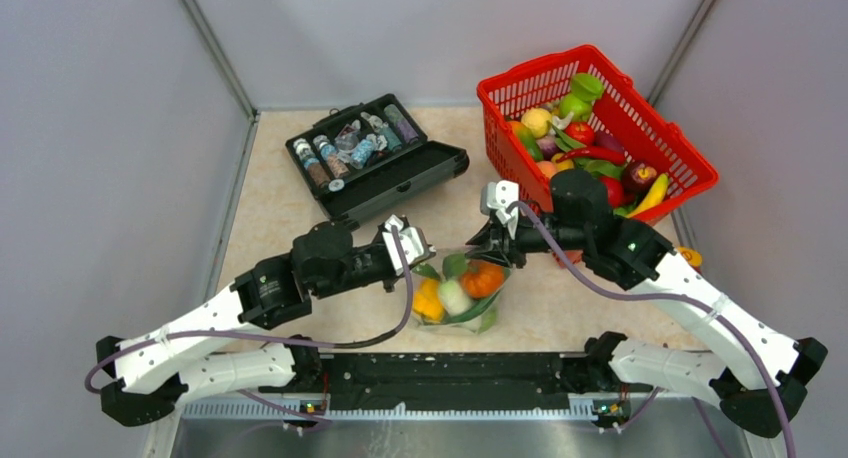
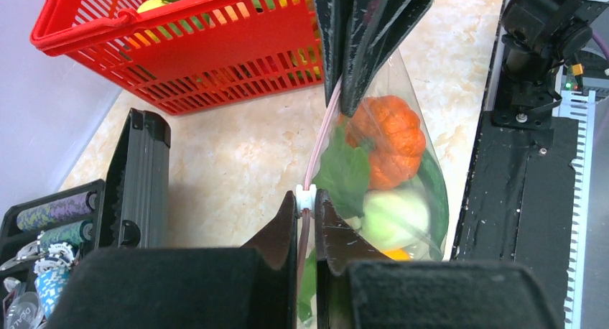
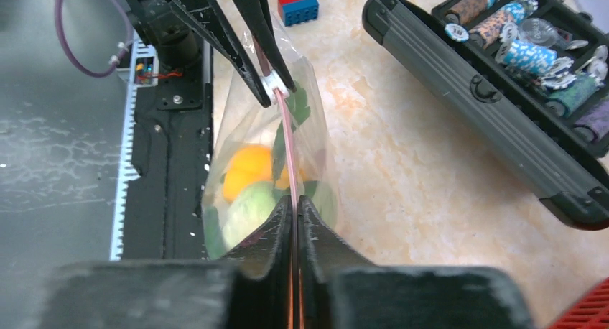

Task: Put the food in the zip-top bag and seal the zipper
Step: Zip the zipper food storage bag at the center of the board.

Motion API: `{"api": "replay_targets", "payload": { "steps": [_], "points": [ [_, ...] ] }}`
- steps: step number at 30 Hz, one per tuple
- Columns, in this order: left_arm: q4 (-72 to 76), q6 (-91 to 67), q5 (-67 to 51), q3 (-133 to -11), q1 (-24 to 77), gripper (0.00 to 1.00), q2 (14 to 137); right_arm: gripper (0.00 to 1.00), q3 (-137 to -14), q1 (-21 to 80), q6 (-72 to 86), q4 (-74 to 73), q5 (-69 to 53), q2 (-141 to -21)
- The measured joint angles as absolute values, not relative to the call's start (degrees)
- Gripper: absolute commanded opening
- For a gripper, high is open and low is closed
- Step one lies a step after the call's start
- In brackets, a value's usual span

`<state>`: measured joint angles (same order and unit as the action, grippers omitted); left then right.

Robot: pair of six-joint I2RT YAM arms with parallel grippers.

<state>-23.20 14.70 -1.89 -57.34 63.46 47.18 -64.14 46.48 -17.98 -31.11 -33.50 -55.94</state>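
Pinkish zipper (image 2: 321, 138) pinched, left pincer (image 2: 307, 202), right pincer (image 3: 294, 205)

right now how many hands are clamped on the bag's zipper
2: the left hand on the zipper at its white slider, the right hand pinching it farther along.

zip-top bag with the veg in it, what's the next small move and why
Probably slide the left pincer, shut on the small white slider, along the narrow pinkish zipper strip while the right pincer clamps its other end. The toy vegetables already sit inside the clear plastic bag, so only sealing looks left.
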Motion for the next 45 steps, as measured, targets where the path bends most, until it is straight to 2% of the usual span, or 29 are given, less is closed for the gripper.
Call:
{"api": "replay_targets", "payload": {
  "steps": [1, 3, 14, 19, 21, 26, 29, 31, 34, 37, 45],
  "points": [
    [-23.44, 14.70, -1.91, -57.34, 63.44, 0.00, 47.16, 0.54, -64.16, 46.54, -17.32, -31.18, -33.76, -55.94],
    [-23.59, 14.72, -2.11, -57.34, 63.42, 0.00, 47.37, 0.60, -64.31, 46.78, -16.75, -31.11, -34.15, -56.07],
    [-23.53, 14.92, -4.69, -58.63, 63.44, 0.00, 51.00, 0.61, -72.01, 50.98, -18.59, -32.82, -32.14, -64.66],
    [-23.57, 14.92, -5.08, -58.63, 63.44, 0.00, 50.06, 0.52, -72.16, 52.34, -19.90, -34.26, -30.83, -67.37],
    [-23.66, 14.92, -5.10, -58.63, 63.44, 0.00, 49.60, 0.43, -72.16, 52.64, -19.97, -34.35, -30.59, -67.70],
    [-24.14, 14.90, -5.08, -58.63, 63.44, 0.00, 49.21, 0.38, -72.16, 52.82, -19.92, -34.09, -29.67, -67.72],
    [-24.27, 14.90, -5.08, -58.63, 63.44, 0.00, 49.08, 0.25, -72.12, 52.82, -19.79, -33.32, -29.47, -67.66],
    [-24.43, 14.92, -4.82, -58.61, 63.42, 0.00, 48.71, 0.12, -72.10, 52.86, -19.44, -32.73, -29.36, -67.55],
    [-24.56, 14.92, -4.08, -58.61, 63.31, 0.00, 48.07, 0.06, -72.10, 53.17, -19.03, -32.60, -29.52, -67.22],
    [-24.64, 14.92, -3.62, -58.61, 63.31, 0.00, 47.68, 0.00, -72.10, 53.25, -18.87, -32.58, -29.61, -67.11],
    [-24.86, 14.87, -1.78, -56.64, 63.33, 0.00, 45.39, 0.00, -70.83, 53.54, -18.90, -31.68, -28.14, -66.83]
  ]
}}
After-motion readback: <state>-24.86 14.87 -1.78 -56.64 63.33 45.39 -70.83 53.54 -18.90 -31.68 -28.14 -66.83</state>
